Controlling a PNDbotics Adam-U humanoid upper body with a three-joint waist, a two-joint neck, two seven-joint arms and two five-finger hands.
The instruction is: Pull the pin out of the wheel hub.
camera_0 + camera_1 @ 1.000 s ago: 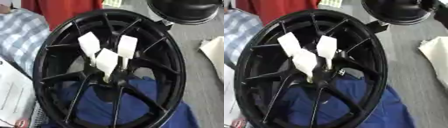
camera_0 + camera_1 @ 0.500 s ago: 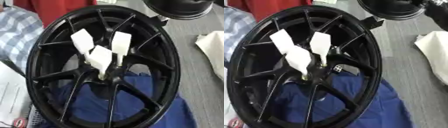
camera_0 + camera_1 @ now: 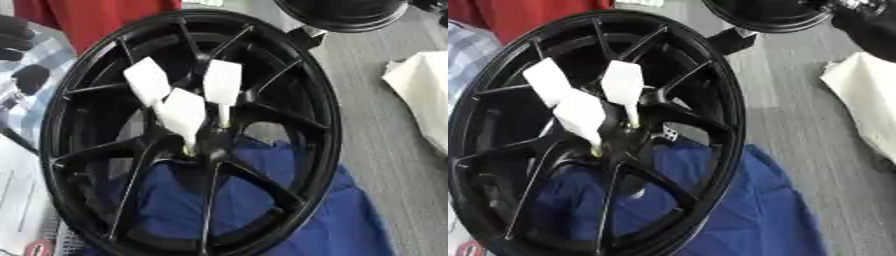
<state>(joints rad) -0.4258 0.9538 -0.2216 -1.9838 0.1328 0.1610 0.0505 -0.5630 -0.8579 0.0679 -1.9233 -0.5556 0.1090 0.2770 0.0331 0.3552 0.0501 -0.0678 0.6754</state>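
Black wheel hub [image 3: 188,135] lying on blue cloth [image 3: 332,220], three white-tagged pins [image 3: 182,114] standing up from its centre, white cloth [image 3: 424,95] beside, both hands partly visible, fingers cannot be told.

surface: grey woodgrain tabletop [image 3: 376,125] | blue cloth [image 3: 745,210] front | white cloth [image 3: 868,100] rt edge | red fabric [image 3: 87,17] top-lt | plaid fabric [image 3: 35,75] lt

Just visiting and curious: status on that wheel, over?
Both hands partly in view. Three white-tagged pins sit in the black wheel's hub, none pulled. Blue cloth beneath; nothing blocking.
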